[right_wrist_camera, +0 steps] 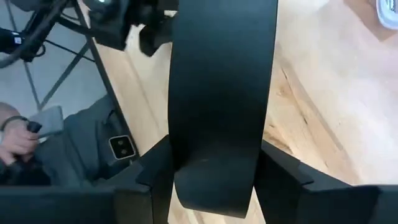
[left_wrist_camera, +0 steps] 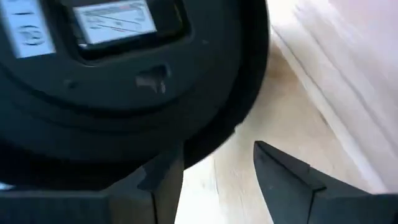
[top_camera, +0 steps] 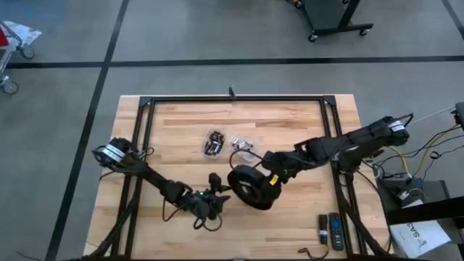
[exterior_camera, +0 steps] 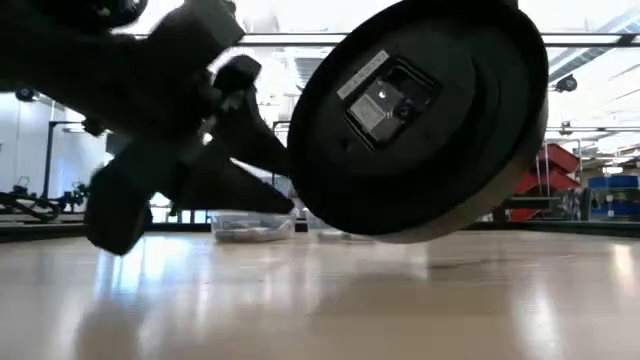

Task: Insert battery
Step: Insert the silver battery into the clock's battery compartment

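Note:
A round black clock (top_camera: 249,186) is tilted above the table, its back toward my left gripper. The back's square battery housing (exterior_camera: 385,100) also shows in the left wrist view (left_wrist_camera: 115,25). My right gripper (right_wrist_camera: 214,180) is shut on the clock's rim. My left gripper (left_wrist_camera: 217,180) is open close to the clock's back at the table's near side (top_camera: 216,198), with nothing between its fingers. A clear tub (top_camera: 214,143) of small dark items, possibly batteries, stands on the table beyond the clock. My right gripper pinches the clock's rim (right_wrist_camera: 214,149) between its two fingers, one on the face side and one on the back. It comes at the rim from the table's right. The clock is tilted; whether its lower edge (exterior_camera: 400,236) touches the table I cannot tell.
A second clear tub stands beside the tub. Two remote controls (top_camera: 330,230) lie near the front right corner. A black frame (top_camera: 232,99) runs round the tabletop. A seated person (right_wrist_camera: 37,149) shows beyond the table's near edge.

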Controlling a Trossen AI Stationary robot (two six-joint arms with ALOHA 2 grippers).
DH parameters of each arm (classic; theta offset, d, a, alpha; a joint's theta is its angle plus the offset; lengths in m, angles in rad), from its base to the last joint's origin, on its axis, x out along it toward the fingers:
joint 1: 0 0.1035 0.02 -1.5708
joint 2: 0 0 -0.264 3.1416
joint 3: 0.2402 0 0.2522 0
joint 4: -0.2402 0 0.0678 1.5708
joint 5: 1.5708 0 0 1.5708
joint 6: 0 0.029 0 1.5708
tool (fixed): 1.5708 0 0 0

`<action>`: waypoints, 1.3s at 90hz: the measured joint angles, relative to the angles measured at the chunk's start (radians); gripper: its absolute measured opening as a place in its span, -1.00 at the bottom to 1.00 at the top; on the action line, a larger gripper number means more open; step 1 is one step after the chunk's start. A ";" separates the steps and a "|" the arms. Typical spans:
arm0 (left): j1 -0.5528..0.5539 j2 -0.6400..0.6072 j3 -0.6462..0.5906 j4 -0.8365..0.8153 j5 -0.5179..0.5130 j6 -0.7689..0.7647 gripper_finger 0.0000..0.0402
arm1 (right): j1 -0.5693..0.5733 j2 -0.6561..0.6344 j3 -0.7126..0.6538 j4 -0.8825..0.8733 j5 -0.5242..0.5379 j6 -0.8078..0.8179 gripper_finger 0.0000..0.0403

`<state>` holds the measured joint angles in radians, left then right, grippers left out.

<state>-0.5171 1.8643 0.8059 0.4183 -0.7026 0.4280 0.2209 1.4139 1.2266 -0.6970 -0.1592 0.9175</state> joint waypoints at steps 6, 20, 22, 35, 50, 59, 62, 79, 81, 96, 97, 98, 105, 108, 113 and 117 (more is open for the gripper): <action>0.014 0.009 0.000 0.005 0.023 0.033 -0.19 | -0.014 0.000 0.000 -0.002 -0.026 -0.001 -0.21; 0.040 0.024 0.016 0.008 0.117 0.105 -0.27 | -0.048 0.009 0.000 0.001 -0.104 -0.012 -0.24; 0.042 0.028 0.020 0.007 0.128 0.116 -0.28 | -0.052 0.011 0.000 0.002 -0.119 -0.013 -0.24; 0.047 0.053 0.055 -0.003 0.162 0.192 -0.37 | -0.086 0.031 0.000 0.023 -0.219 -0.021 -0.22; 0.047 0.057 0.087 -0.045 0.184 0.226 -0.46 | -0.127 0.059 0.000 0.038 -0.311 -0.053 -0.22; 0.048 0.058 0.110 -0.089 0.193 0.231 -0.51 | -0.157 0.074 0.001 0.038 -0.367 -0.073 -0.24; 0.047 0.059 0.118 -0.106 0.195 0.236 -0.52 | -0.166 0.079 0.001 0.041 -0.386 -0.079 -0.23; 0.049 0.062 0.149 -0.177 0.231 0.221 -0.72 | -0.199 0.097 0.003 0.042 -0.458 -0.118 -0.22; 0.049 0.062 0.150 -0.180 0.239 0.219 -0.75 | -0.202 0.097 0.003 0.043 -0.460 -0.124 -0.22; 0.048 0.062 0.150 -0.191 0.260 0.196 -0.97 | -0.217 0.097 0.003 0.047 -0.468 -0.143 -0.22; 0.048 0.062 0.151 -0.193 0.260 0.192 -0.97 | -0.218 0.097 0.003 0.047 -0.468 -0.145 -0.21; 0.048 0.062 0.151 -0.194 0.260 0.187 -0.97 | -0.218 0.097 0.003 0.047 -0.468 -0.146 -0.21; 0.048 0.062 0.151 -0.202 0.260 0.166 -0.97 | -0.218 0.097 0.002 0.046 -0.465 -0.154 -0.20; 0.046 0.062 0.151 -0.202 0.261 0.157 -0.98 | -0.218 0.097 0.001 0.046 -0.462 -0.159 -0.20; 0.040 0.062 0.151 -0.206 0.266 0.142 -0.99 | -0.218 0.100 -0.001 0.044 -0.458 -0.168 -0.19; 0.034 0.061 0.151 -0.210 0.268 0.131 -0.99 | -0.218 0.103 -0.001 0.039 -0.454 -0.176 -0.19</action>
<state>-0.4836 1.9257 0.9570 0.2086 -0.4347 0.5592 0.0025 1.5169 1.2255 -0.6577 -0.6129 0.7419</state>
